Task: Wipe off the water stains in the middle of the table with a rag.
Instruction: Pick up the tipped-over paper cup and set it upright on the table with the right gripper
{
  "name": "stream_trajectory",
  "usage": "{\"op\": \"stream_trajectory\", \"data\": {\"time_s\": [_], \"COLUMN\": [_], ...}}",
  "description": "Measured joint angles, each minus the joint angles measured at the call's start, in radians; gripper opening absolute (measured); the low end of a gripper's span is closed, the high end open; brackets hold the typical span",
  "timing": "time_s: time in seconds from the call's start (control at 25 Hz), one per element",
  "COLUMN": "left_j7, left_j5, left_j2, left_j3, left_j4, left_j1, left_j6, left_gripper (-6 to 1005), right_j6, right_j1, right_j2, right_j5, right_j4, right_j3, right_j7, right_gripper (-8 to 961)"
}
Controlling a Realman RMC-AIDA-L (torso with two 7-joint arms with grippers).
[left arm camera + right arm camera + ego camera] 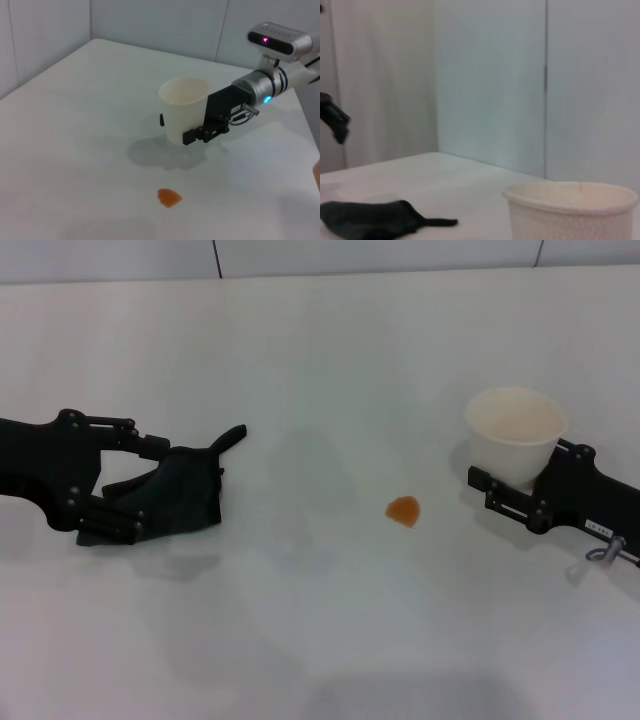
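Left gripper (150, 485) hovers open above the rag (190, 490), the water stains (404, 510) well off beyond it, while the right gripper (500, 490) grips the white cup (515, 430).

Lab-style test room: bare white table (320, 640), plain white panelled walls (490, 80), robot arms, nothing domestic around.

Dark rag (372, 218) lying on the white table (460, 190), its pointed corner toward a white cup (572, 212), pale wall behind
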Motion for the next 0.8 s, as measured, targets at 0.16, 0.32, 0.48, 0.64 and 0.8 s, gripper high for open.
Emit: {"op": "stream_trajectory", "data": {"time_s": [0.16,0.32,0.48,0.64,0.8], "left_j7": [-0.001,-0.003,-0.003,-0.003,-0.003], "left_j5": [0.000,0.002,0.002,0.003,0.004], "left_j2": [0.000,-0.001,-0.003,-0.005,-0.008], "left_j3": [0.000,0.000,0.002,0.003,0.004], "left_j4": [0.000,0.000,0.000,0.000,0.000], "left_j1": [0.000,0.000,0.001,0.005,0.007], "left_j6": [0.001,0.002,0.003,0.002,0.001], "left_gripper": [876,876,876,876,875], "right_j6": [0.012,0.026,0.044,0.053,0.055], "right_j1": [-0.001,-0.002,-0.002,-0.003,0.000], "right_j2": [0.001,0.001,0.002,0.003,0.003], "right_j5": [0.030,0.033,0.034,0.037,0.042], "right_j4": [0.039,0.071,0.099,0.114,0.124], "right_j3": [0.000,0.001,0.001,0.008,0.013], "right_j7": [-0.044,-0.083,-0.117,-0.132,-0.138], "right_gripper": [655,654,654,654,659]}}
